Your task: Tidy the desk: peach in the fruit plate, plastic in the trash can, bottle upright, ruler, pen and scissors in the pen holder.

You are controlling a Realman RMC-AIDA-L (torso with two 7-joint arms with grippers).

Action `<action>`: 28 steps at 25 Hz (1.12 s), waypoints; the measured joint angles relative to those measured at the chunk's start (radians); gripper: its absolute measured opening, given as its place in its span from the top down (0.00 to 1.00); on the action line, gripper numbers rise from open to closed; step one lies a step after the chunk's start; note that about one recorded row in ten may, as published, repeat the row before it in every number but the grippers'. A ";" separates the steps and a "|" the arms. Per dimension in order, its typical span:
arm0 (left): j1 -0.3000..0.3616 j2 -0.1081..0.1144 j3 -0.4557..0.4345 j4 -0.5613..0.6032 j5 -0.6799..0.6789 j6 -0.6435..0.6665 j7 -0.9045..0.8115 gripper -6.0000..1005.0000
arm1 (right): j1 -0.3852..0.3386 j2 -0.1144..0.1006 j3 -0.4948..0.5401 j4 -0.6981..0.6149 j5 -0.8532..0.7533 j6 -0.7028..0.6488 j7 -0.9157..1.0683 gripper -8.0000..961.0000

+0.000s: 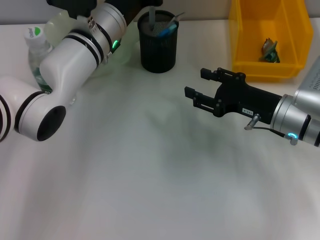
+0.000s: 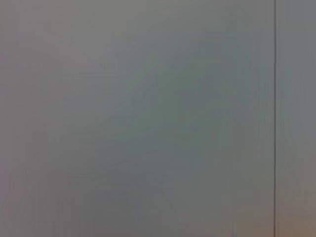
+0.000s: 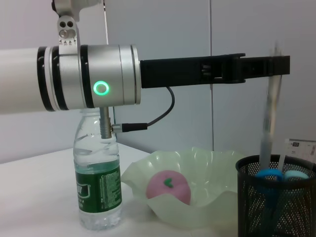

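Ruler [image 3: 270, 113], clear, upright over pen holder [image 3: 276, 197], pinched by left fingers [image 3: 279, 65]; right fingers [image 1: 200, 92] wide.

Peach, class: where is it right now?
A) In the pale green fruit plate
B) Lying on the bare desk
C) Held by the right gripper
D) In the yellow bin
A: the right wrist view shows the peach resting inside the fruit plate, beside the upright bottle.

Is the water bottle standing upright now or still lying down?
Upright. The water bottle stands on its base on the table beside the fruit plate, cap up in the head view.
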 joint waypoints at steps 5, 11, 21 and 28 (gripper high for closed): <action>0.001 0.000 -0.008 -0.004 0.001 -0.002 0.002 0.75 | 0.000 -0.001 0.001 0.000 0.000 0.000 0.000 0.32; 0.024 0.002 -0.004 -0.026 0.049 0.057 -0.037 0.56 | -0.004 -0.001 0.072 0.006 0.002 -0.014 0.006 0.32; 0.241 0.013 0.000 0.191 0.584 0.542 -0.582 0.22 | -0.042 -0.009 0.227 0.008 -0.007 -0.151 0.145 0.31; 0.341 0.022 0.090 0.477 0.894 0.779 -0.854 0.20 | -0.045 -0.078 0.231 -0.008 -0.269 -0.424 0.255 0.22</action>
